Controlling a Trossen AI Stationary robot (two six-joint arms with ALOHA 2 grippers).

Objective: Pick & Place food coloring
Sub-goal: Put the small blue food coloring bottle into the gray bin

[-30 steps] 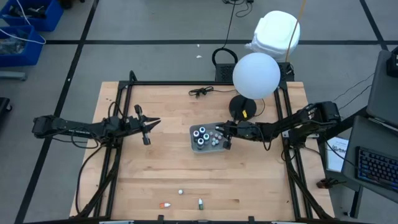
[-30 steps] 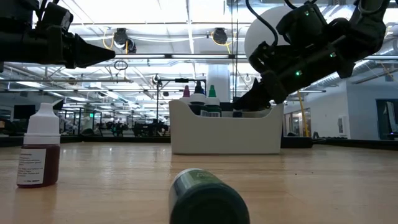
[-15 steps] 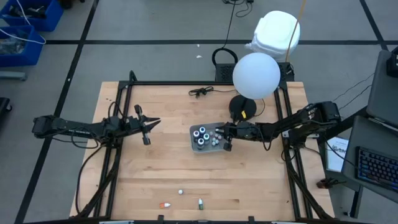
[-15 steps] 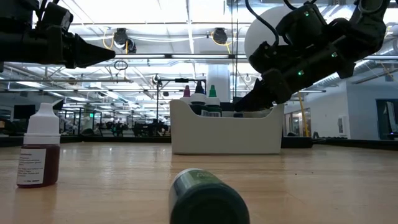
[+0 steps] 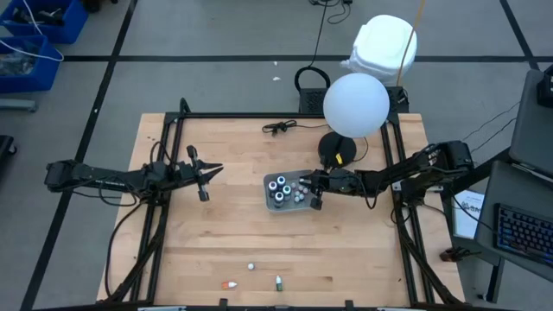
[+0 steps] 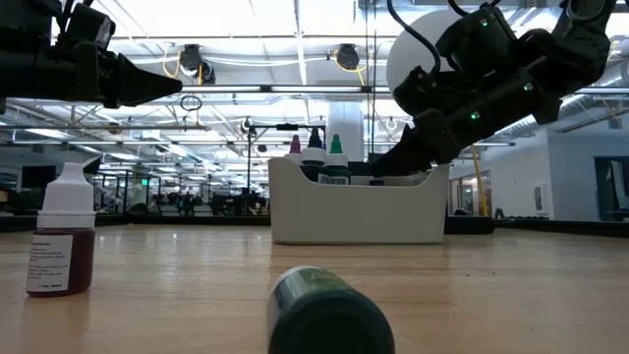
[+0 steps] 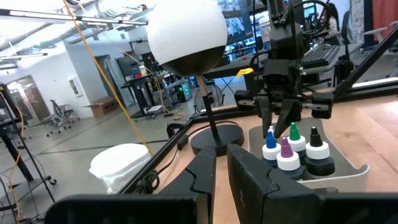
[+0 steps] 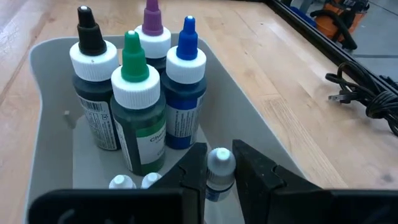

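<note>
Right gripper (image 8: 219, 167): over the grey tray (image 5: 289, 191) at mid-frame in the high view, fingers pinching a small white-capped bottle (image 8: 218, 167) inside the tray.
Left gripper (image 5: 212, 170): left of centre, above bare table (image 5: 242, 238), fingers pressed nearly together (holding nothing).
Tall bottles (image 8: 144, 93): four upright in the tray, tips black, green, purple, blue.
Loose bottles: white-capped one (image 5: 251, 267), orange one (image 5: 229, 284), green one (image 5: 279, 282) at bottom centre.
</note>
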